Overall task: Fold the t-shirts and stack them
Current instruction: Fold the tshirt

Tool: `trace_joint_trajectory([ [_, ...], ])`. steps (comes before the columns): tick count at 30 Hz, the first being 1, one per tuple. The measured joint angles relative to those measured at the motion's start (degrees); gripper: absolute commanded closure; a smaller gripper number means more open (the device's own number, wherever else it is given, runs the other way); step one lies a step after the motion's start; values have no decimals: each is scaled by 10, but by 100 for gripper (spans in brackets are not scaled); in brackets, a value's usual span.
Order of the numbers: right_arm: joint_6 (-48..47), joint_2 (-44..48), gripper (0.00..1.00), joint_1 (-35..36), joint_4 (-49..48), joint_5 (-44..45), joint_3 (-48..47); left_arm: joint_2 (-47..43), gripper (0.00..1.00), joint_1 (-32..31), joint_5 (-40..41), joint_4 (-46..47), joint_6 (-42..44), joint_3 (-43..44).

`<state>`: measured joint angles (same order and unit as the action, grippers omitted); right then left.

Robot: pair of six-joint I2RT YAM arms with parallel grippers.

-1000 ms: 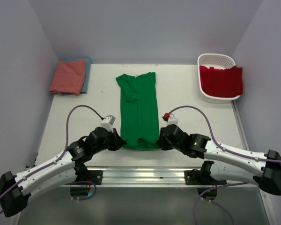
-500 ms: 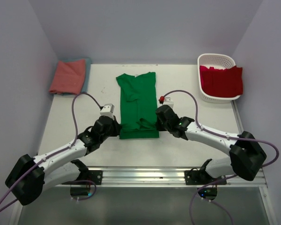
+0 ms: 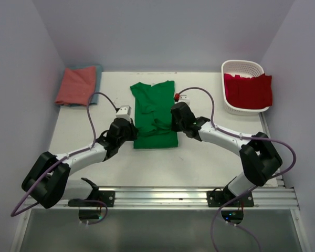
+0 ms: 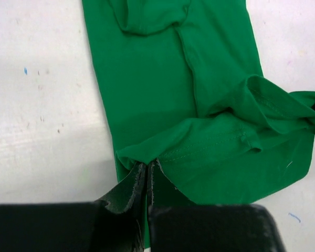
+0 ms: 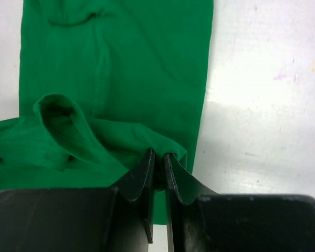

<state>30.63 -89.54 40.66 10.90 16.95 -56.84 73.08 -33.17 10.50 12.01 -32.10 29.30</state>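
Observation:
A bright green t-shirt (image 3: pixel 155 107) lies lengthwise in the middle of the table, folded into a narrow strip. Its near hem is lifted and carried over the lower part. My left gripper (image 3: pixel 133 131) is shut on the hem's left corner (image 4: pixel 142 157). My right gripper (image 3: pixel 174 122) is shut on the hem's right corner (image 5: pixel 170 149). Between them the lifted cloth sags in loose folds (image 4: pixel 262 102). A salmon-pink t-shirt (image 3: pixel 76 85) lies folded on a teal-blue t-shirt (image 3: pixel 98 79) at the far left. A red t-shirt (image 3: pixel 248 89) hangs over the basket's rim.
The white lattice basket (image 3: pixel 241 67) stands at the far right corner. A metal rail (image 3: pixel 163 193) runs along the near table edge by the arm bases. Grey walls close in the table on three sides.
Both grippers have moved away from the near edge toward the middle, carrying the green shirt's hem over its lower part. The visible strip has grown shorter.

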Motion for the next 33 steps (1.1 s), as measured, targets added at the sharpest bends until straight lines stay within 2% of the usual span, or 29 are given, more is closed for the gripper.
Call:
trace_joint_trajectory([
  [7, -24, -83, 100, -40, 0, -13, -99, 98, 100, 58, -42, 27, 26, 88],
  [8, -25, -103, 89, -47, 2, -15, -120, 118, 100, 69, -50, 30, 28, 104],
  [9, -25, -126, 71, -56, 8, -13, -146, 142, 76, 80, -60, 33, 31, 125],
  [10, -23, -148, 33, -63, 14, -12, -173, 172, 58, 93, -70, 34, 37, 151],
  [11, -22, -187, 22, -76, 28, -4, -223, 207, 27, 107, -83, 28, 37, 187],
  [12, -23, -221, 15, -87, 37, 4, -272, 247, 2, 124, -101, 26, 37, 231],
  [13, -24, -258, 4, -97, 60, 13, -332, 281, 0, 142, -122, 25, 34, 274],
  [16, -28, -313, 1, -121, 68, 29, -432, 309, 0, 197, -156, 30, 24, 327],
  [19, -34, -283, 1, -135, 56, 38, -403, 261, 0, 228, -157, 33, 23, 319],
  [23, -38, -195, 3, -132, 38, 29, -287, 160, 0, 224, -178, 51, 23, 264],
  [26, -39, -125, 12, -125, 13, 9, -183, 119, 0, 217, -211, 65, 23, 217],
  [28, -40, -98, 38, -122, 1, -12, -134, 116, 0, 214, -231, 68, 22, 187],
  [29, -41, -93, 55, -121, -2, -24, -120, 118, 1, 213, -241, 67, 22, 175],
  [30, -41, -93, 90, -121, -4, -36, -114, 123, 4, 211, -252, 65, 22, 162],
  [31, -41, -98, 100, -121, -5, -49, -112, 132, 13, 207, -267, 63, 21, 151],
  [33, -34, -110, 100, -121, -13, -71, -113, 148, 21, 196, -286, 62, 18, 142],
])
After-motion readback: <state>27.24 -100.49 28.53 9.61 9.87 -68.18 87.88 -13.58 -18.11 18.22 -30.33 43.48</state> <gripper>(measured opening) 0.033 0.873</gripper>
